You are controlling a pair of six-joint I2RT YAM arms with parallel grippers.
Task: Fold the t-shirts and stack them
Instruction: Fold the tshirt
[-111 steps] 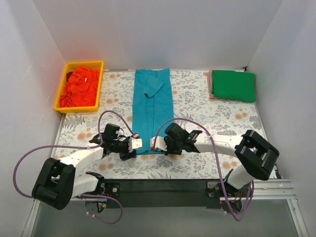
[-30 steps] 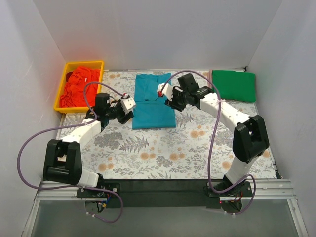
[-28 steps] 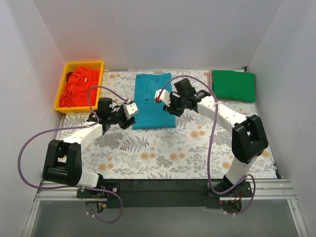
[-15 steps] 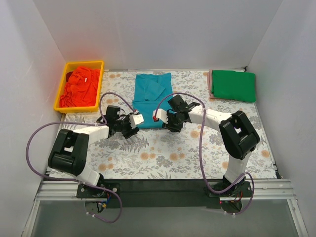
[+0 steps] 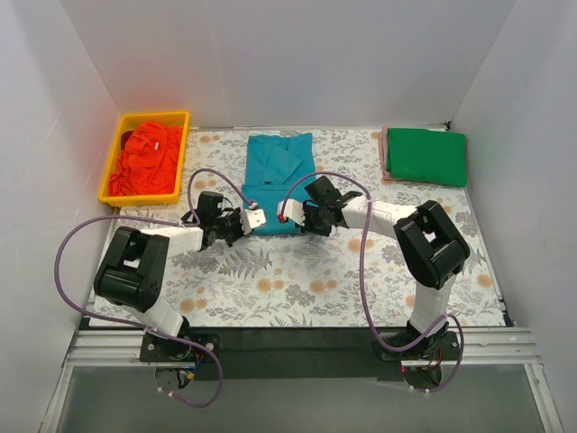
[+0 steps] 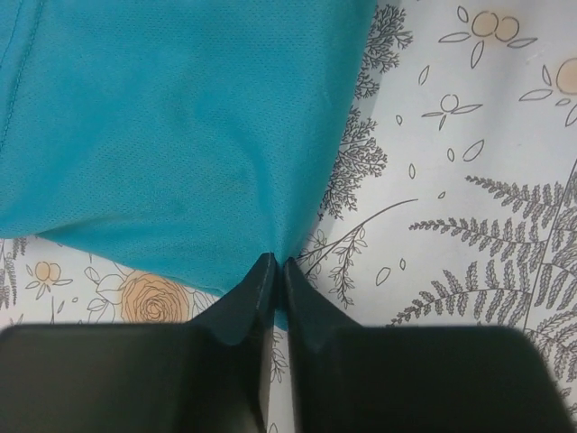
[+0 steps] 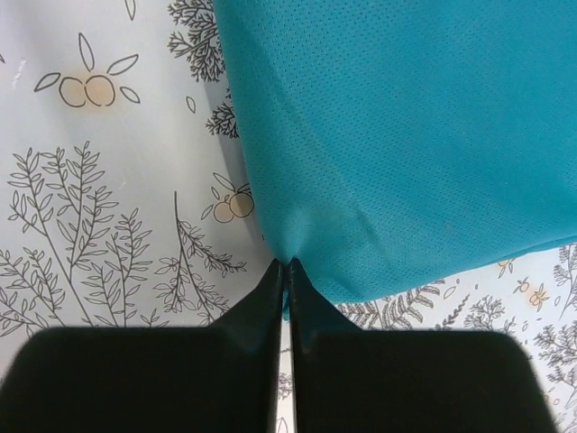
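Observation:
The teal-blue t-shirt lies with its near third folded up on the floral sheet at centre back. My left gripper is shut on its near left corner, which shows in the left wrist view with cloth pinched between the fingers. My right gripper is shut on its near right corner, seen in the right wrist view. The green t-shirt lies folded at back right. The orange-red t-shirt is crumpled in the bin.
A yellow plastic bin stands at back left. The grey floral sheet covers the table. White walls close in the back and both sides.
Both grippers carried the shirt's near hem to its middle, folding up about a third, then came back to the new near edge and closed on its corners.

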